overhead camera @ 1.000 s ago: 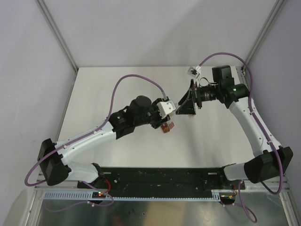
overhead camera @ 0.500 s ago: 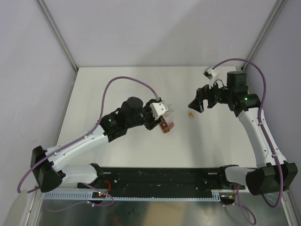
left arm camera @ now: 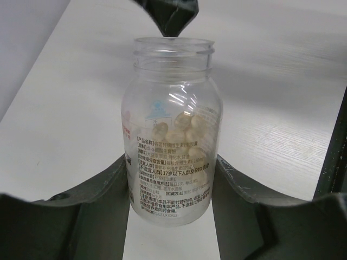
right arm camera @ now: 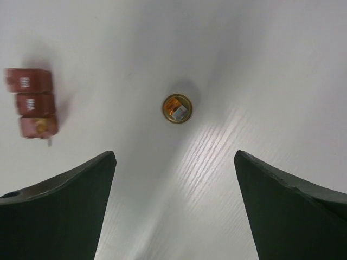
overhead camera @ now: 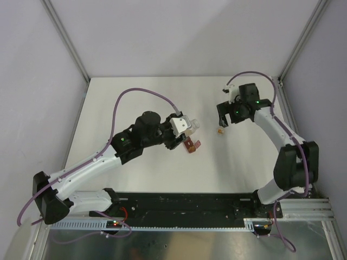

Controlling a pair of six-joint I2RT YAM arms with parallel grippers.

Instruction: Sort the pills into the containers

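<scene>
My left gripper (left arm camera: 171, 179) is shut on a clear, uncapped labelled bottle (left arm camera: 172, 92) with pale yellowish pills (left arm camera: 174, 130) inside. In the top view it (overhead camera: 182, 138) sits just above the dark red strip of three square containers (overhead camera: 192, 144). In the right wrist view the strip (right arm camera: 31, 103) lies at the far left, and its nearest compartment holds a yellowish-orange mass (right arm camera: 37, 125). My right gripper (right arm camera: 174, 157) is open and empty, pointing down at the table. In the top view it (overhead camera: 222, 116) hovers right of the strip.
A small round gold-rimmed thing (right arm camera: 177, 108) lies on the white table (overhead camera: 135, 97) just ahead of my right fingers; it also shows in the top view (overhead camera: 220, 131). Grey walls enclose the table's back and sides.
My right gripper has drawn back from the left gripper, turned downward and left the small round thing on the table. My left gripper with the bottle has shifted slightly left.
</scene>
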